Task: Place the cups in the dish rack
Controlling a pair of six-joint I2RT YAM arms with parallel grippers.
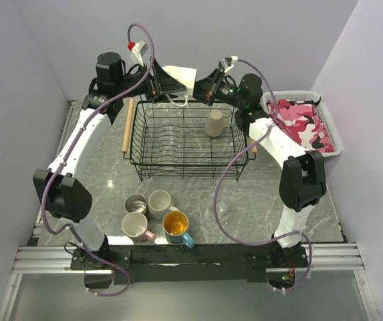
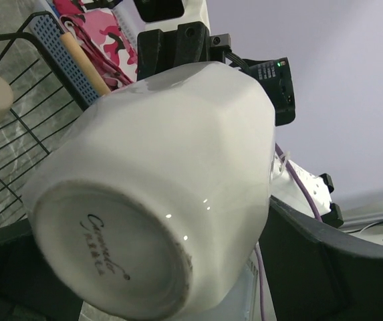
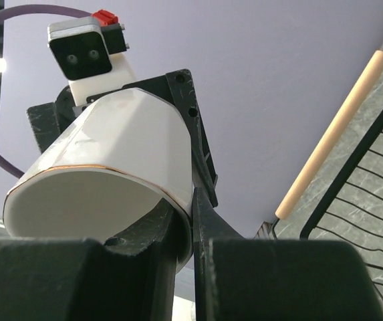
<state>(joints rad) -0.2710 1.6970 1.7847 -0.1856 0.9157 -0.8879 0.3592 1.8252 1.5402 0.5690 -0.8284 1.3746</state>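
A white mug [image 1: 181,75] hangs in the air over the back edge of the black wire dish rack [image 1: 178,160], between both grippers. My right gripper [image 3: 194,221] is shut on its gold-edged rim [image 3: 104,147], one finger inside and one outside. My left gripper [image 1: 170,81] grips the mug's sides, and the mug's base [image 2: 158,194] faces the left wrist camera. A tan cup [image 1: 214,124] stands upside down in the rack. A steel cup [image 1: 135,203], another white mug [image 1: 159,204], a pink mug [image 1: 135,227] and a blue mug with orange inside [image 1: 176,226] stand in front of the rack.
A white plastic basket with pink camouflage cloth [image 1: 303,124] stands right of the rack. The rack's wooden handles [image 1: 128,126] stick out at its sides. Purple cables loop over the rack's right front corner. A faint clear glass [image 1: 221,208] may stand on the table there.
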